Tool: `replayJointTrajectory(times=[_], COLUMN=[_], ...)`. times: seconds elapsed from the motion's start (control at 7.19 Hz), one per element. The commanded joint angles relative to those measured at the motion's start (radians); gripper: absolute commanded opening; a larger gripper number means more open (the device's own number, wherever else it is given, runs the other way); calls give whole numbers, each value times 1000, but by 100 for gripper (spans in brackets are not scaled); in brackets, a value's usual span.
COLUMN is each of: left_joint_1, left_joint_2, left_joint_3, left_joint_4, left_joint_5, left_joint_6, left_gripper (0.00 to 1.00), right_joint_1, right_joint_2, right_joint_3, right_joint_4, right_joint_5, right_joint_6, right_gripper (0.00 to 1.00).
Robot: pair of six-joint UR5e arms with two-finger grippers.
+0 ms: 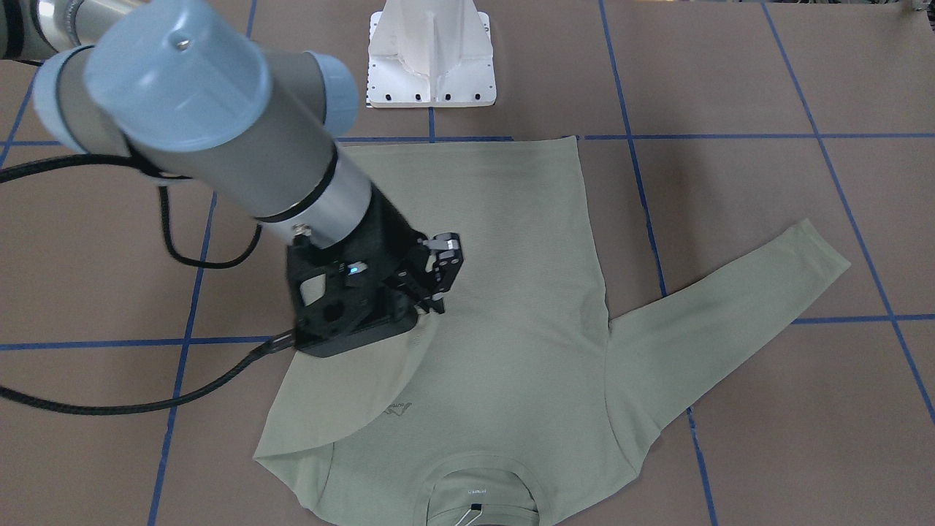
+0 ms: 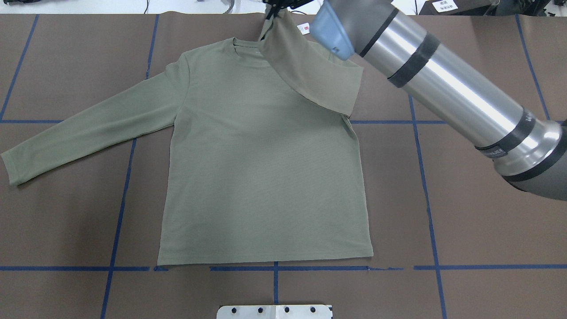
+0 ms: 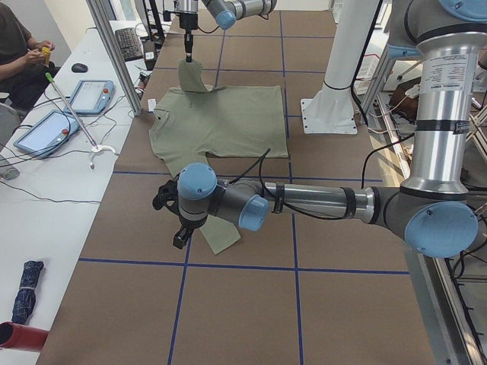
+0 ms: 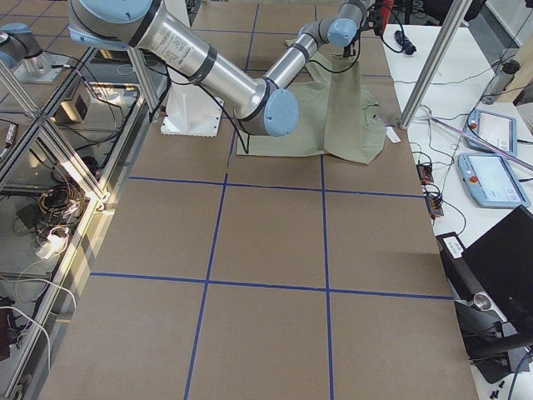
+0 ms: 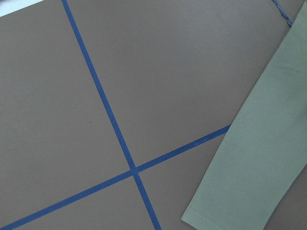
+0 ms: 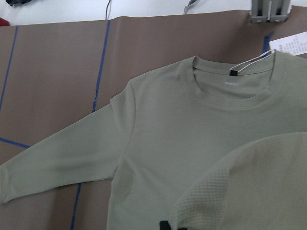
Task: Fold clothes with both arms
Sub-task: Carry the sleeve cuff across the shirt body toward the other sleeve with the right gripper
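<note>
While its body lies flat and front up in the middle of the bench [image 2: 465,221], the shirt [image 2: 261,168] has its hem toward the robot and its ribbed collar [image 6: 230,91] toward the far edge. A white hang tag [image 6: 290,45] on a string lies just beside the neckline. A small tonal logo [image 1: 398,409] sits on the chest, right at the edge of the raised fabric. The sleeve on the robot's right [image 2: 310,71] is lifted off the bench and drawn across the shoulder toward the collar, hanging as a sheet from its end. The right end effector [image 1: 437,296] has its fingers pinched tight on that end, up above the shirt. The other sleeve [image 2: 88,128] stretches flat to the robot's left, its cuff [image 5: 211,215] near a crossing of blue tape lines [image 5: 110,120]. The left end effector [image 3: 178,237] hangs above that cuff, apart from the cloth; its fingers stand wide. Beyond the hem stands the white pedestal base [image 1: 431,58].
</note>
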Motion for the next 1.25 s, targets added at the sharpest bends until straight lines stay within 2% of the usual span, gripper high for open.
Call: replayJointTrajectory(times=[0.0,0.28,0.56,0.7,0.97,1.11], left_joint_1=[0,0,0,0,0,0], left_joint_2=[-6,-15,-15,-18,-53,-66], left_joint_3=[21,28,28,39,91,125], left_joint_4=[-1,-1,-1,-2,-26,-60], left_joint_5=[-1,-1,0,0,0,2], left_joint_6=[2,1,1,4,7,7], left_gripper=[100,100,100,100,100,100], right_joint_1=[-214,-369,-375,-375,-381,-391], right_joint_2=[58,37,19,22,72,98], right_joint_3=[5,-6,-41,-99,-165,-171], right_joint_4=[26,28,43,90,123,124], right_joint_5=[-234,-452,-491,-522,-537,-551], right_joint_6=[107,109,109,109,111,111], right_gripper=[0,0,0,0,0,52])
